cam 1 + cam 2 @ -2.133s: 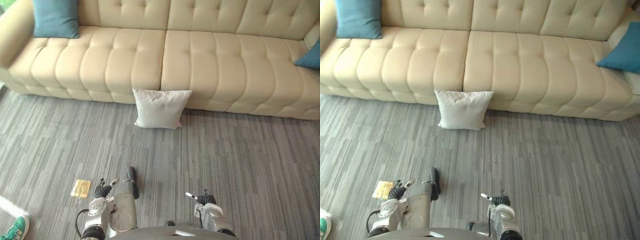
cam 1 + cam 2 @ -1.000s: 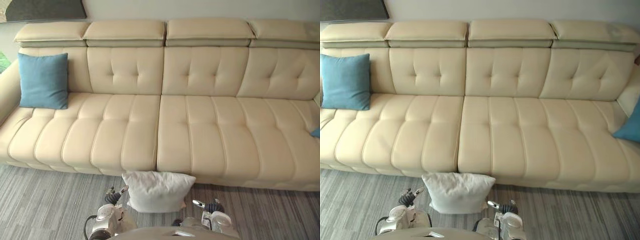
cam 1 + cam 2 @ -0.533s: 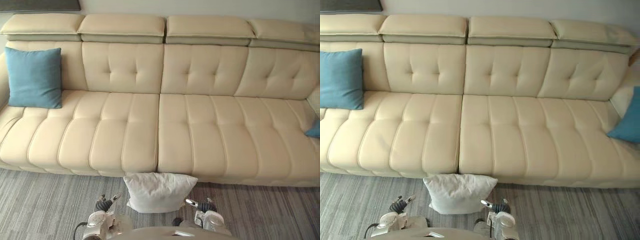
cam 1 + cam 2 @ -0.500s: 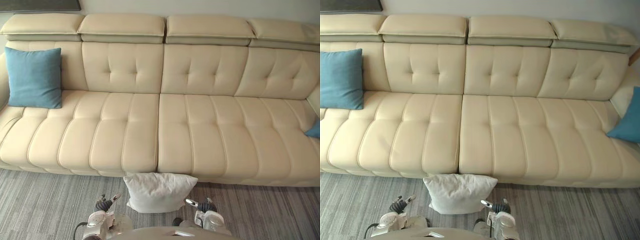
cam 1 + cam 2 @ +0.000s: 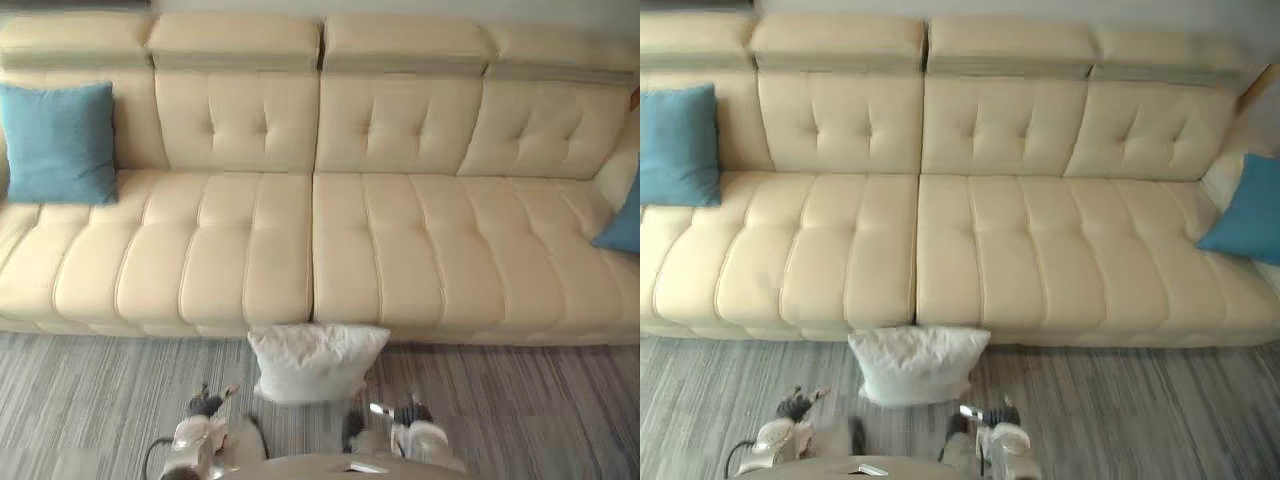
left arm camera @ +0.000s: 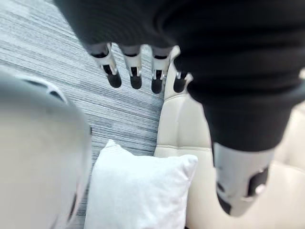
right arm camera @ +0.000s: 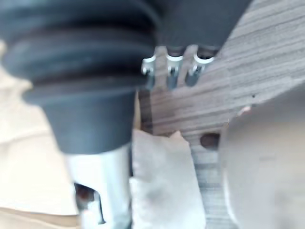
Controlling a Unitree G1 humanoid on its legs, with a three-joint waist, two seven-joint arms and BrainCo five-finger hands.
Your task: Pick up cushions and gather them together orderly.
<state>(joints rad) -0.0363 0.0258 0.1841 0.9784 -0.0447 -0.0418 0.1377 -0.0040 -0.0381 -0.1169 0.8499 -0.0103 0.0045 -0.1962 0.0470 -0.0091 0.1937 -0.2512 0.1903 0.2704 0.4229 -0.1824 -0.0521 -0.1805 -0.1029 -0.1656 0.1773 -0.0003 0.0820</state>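
Head stereo pair looks down at sofa [image 5: 400, 250]; wrist views close, share white cushion [image 6: 138, 191].

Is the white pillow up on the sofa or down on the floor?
Down on the floor. The white pillow stands upright there, leaning against the front of the sofa, below the seat.
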